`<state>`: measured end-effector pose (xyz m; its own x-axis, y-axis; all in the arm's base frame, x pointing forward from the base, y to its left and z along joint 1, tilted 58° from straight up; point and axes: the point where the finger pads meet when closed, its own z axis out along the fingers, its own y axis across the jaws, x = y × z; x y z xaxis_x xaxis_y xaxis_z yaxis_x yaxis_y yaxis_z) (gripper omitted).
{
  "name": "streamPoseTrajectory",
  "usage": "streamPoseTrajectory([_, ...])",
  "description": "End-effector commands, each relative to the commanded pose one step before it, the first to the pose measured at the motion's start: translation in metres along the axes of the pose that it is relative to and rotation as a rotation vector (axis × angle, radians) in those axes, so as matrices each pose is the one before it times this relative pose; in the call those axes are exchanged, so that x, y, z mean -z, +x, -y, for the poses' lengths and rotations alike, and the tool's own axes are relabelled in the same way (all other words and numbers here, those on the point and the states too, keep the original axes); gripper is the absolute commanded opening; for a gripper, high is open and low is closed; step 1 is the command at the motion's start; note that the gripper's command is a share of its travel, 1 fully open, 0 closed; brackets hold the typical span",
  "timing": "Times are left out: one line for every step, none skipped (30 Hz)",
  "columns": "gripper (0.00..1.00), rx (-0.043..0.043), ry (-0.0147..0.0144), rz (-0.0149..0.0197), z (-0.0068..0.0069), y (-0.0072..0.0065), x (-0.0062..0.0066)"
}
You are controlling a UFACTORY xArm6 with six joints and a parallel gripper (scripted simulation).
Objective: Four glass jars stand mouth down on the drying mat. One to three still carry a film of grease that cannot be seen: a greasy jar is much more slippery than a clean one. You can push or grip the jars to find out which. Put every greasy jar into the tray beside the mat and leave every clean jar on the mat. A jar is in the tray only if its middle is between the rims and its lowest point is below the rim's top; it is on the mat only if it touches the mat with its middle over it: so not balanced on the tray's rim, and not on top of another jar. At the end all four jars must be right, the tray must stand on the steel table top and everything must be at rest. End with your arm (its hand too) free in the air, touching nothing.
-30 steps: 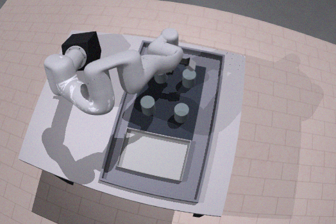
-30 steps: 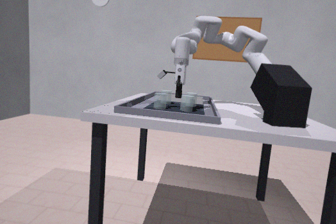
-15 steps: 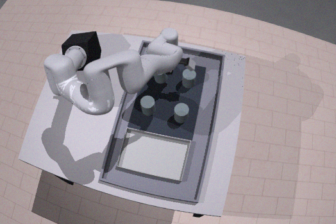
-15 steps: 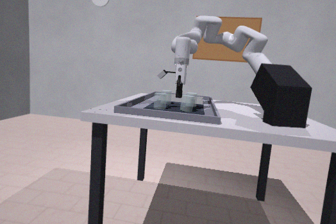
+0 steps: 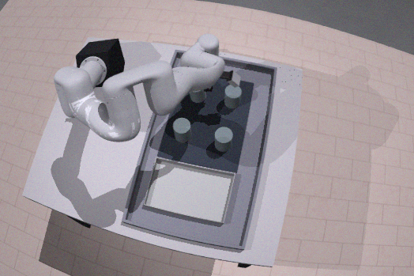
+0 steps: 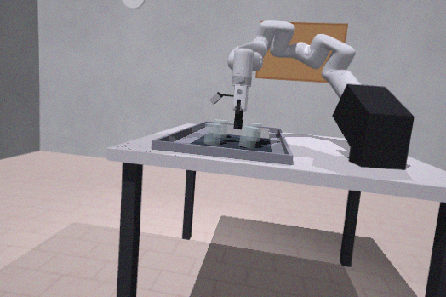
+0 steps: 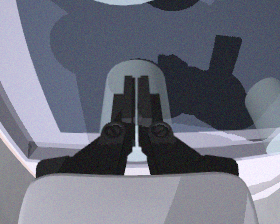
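Four pale green jars stand mouth down on the dark drying mat. In the top view the far-left jar is partly hidden by the arm; the far-right jar, near-left jar and near-right jar show clearly. My gripper is shut and empty. Its fingertips are close to the far-left jar, about level with the jar tops in the exterior view; contact cannot be told. In the wrist view a jar shows behind the fingers. The pale tray holds no jar.
A raised grey rim surrounds the mat and tray. The white table top extends outside it. Another jar stands at the right of the wrist view, and part of one shows at its top edge.
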<state>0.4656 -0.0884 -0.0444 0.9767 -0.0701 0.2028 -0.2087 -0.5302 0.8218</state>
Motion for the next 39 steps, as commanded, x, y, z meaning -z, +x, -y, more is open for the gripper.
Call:
streamPoseTrajectory([0.0,-0.00053,0.00133,-0.00221,0.00033,0.00037,0.00149])
streamPoseTrajectory([0.0,0.0,0.0,0.0,0.0,-0.00013,0.00011])
streamPoseTrajectory([0.0,0.0,0.0,0.0,0.0,-0.00013,0.00011])
streamPoseTrajectory([0.0,0.0,0.0,0.0,0.0,-0.00013,0.00011])
streamPoseTrajectory([0.0,0.0,0.0,0.0,0.0,-0.00013,0.00011])
streamPoseTrajectory([0.0,0.0,0.0,0.0,0.0,-0.00013,0.00011])
streamPoseTrajectory([0.0,0.0,0.0,0.0,0.0,-0.00013,0.00011])
streamPoseTrajectory([0.0,0.0,0.0,0.0,0.0,-0.00013,0.00011])
streamPoseTrajectory([0.0,0.0,0.0,0.0,0.0,-0.00013,0.00011])
streamPoseTrajectory([0.0,0.0,0.0,0.0,0.0,-0.00013,0.00011])
streamPoseTrajectory([0.0,0.0,0.0,0.0,0.0,0.0,0.0])
streamPoseTrajectory([0.0,0.0,0.0,0.0,0.0,0.0,0.0])
streamPoseTrajectory([0.0,0.0,0.0,0.0,0.0,-0.00013,0.00011])
streamPoseTrajectory([0.0,0.0,0.0,0.0,0.0,-0.00013,0.00011])
streamPoseTrajectory([0.0,0.0,0.0,0.0,0.0,-0.00013,0.00011])
streamPoseTrajectory([0.0,0.0,0.0,0.0,0.0,-0.00013,0.00011])
streamPoseTrajectory([0.0,0.0,0.0,0.0,0.0,-0.00013,0.00011])
streamPoseTrajectory([0.0,0.0,0.0,0.0,0.0,-0.00013,0.00011])
streamPoseTrajectory([0.0,0.0,0.0,0.0,0.0,-0.00013,0.00011])
streamPoseTrajectory([0.0,0.0,0.0,0.0,0.0,-0.00013,0.00011])
streamPoseTrajectory([0.0,0.0,0.0,0.0,0.0,-0.00013,0.00011])
streamPoseTrajectory([0.0,0.0,0.0,0.0,0.0,-0.00013,0.00011])
streamPoseTrajectory([0.0,0.0,0.0,0.0,0.0,-0.00013,0.00011])
streamPoseTrajectory([0.0,0.0,0.0,0.0,0.0,-0.00013,0.00011])
streamPoseTrajectory([0.0,0.0,0.0,0.0,0.0,-0.00013,0.00011])
streamPoseTrajectory([0.0,0.0,0.0,0.0,0.0,0.0024,-0.00078])
streamPoseTrajectory([0.0,0.0,0.0,0.0,0.0,0.0024,-0.00078])
streamPoseTrajectory([0.0,0.0,0.0,0.0,0.0,0.0,0.0])
streamPoseTrajectory([0.0,0.0,0.0,0.0,0.0,0.0,0.0])
streamPoseTrajectory([0.0,0.0,0.0,0.0,0.0,0.0024,-0.00078])
streamPoseTrajectory([0.0,0.0,0.0,0.0,0.0,0.0024,-0.00078])
streamPoseTrajectory([0.0,0.0,0.0,0.0,0.0,0.0024,-0.00078])
streamPoseTrajectory([0.0,0.0,0.0,0.0,0.0,0.0024,-0.00078])
streamPoseTrajectory([0.0,0.0,0.0,0.0,0.0,0.0024,-0.00078])
streamPoseTrajectory([0.0,0.0,0.0,0.0,0.0,0.0024,-0.00078])
streamPoseTrajectory([0.0,0.0,0.0,0.0,0.0,0.0024,-0.00078])
streamPoseTrajectory([0.0,0.0,0.0,0.0,0.0,0.0024,-0.00078])
streamPoseTrajectory([0.0,0.0,0.0,0.0,0.0,0.0,0.0])
streamPoseTrajectory([0.0,0.0,0.0,0.0,0.0,0.0,0.0])
